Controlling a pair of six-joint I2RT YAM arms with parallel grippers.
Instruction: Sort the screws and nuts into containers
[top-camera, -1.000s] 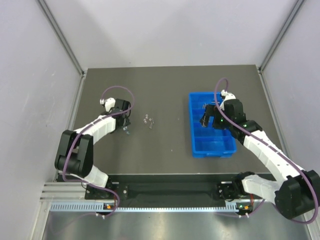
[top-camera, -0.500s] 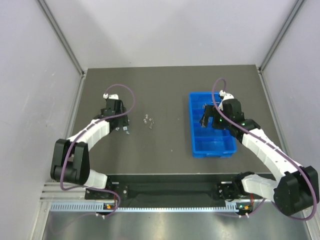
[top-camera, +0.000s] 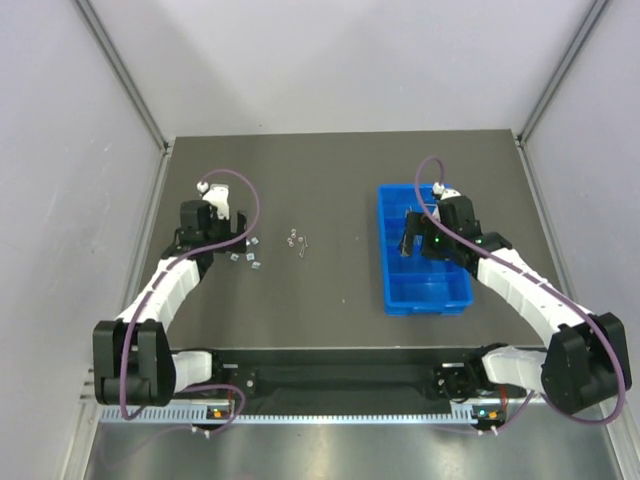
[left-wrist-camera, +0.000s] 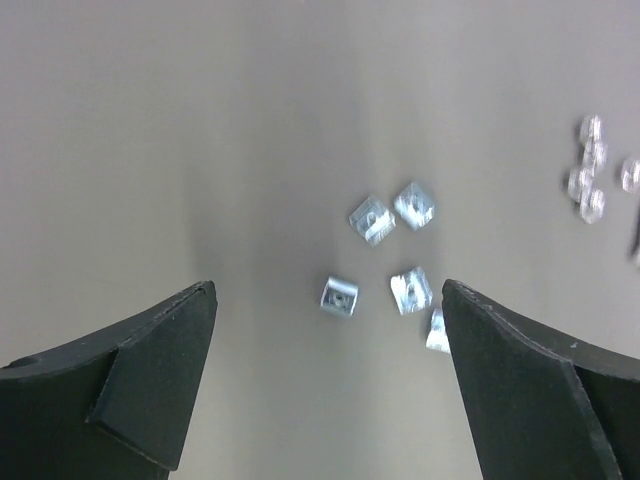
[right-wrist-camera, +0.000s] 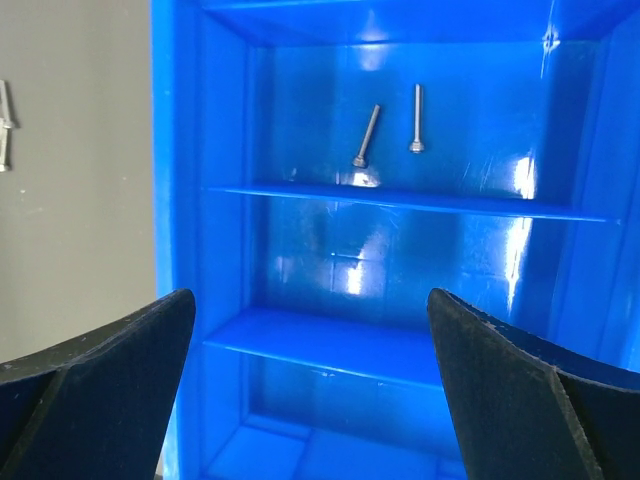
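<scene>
Two arms reach out over the dark table (top-camera: 330, 190), one on each side.

My left arm lies long and low. It runs from its base up the left side of the table, and its wrist turns toward the right. The left gripper (left-wrist-camera: 328, 290) looks down at the table top. Its two fingers are spread wide apart and hold nothing.

Five little square nuts (left-wrist-camera: 372, 219) lie loose on the table just ahead of those fingers. They are close together in a small bunch. One nut sits right beside the finger on the right of the wrist view, and I cannot tell if it touches. Some more small shiny pieces (left-wrist-camera: 590, 180) lie farther to the right. They are too blurry for me to name.

My right arm bends at its elbow near the front right corner. From there it reaches up and to the left, over the blue tray (top-camera: 385, 270). The right gripper (right-wrist-camera: 310, 295) hangs above the tray and points down into it. Its fingers are also spread wide, with nothing between them.

Two screws (right-wrist-camera: 366, 135) lie inside the tray, in a compartment toward its far end. I cannot tell which one exactly. They lie side by side but apart, one straight and one tilted, with their heads toward the gripper.
</scene>
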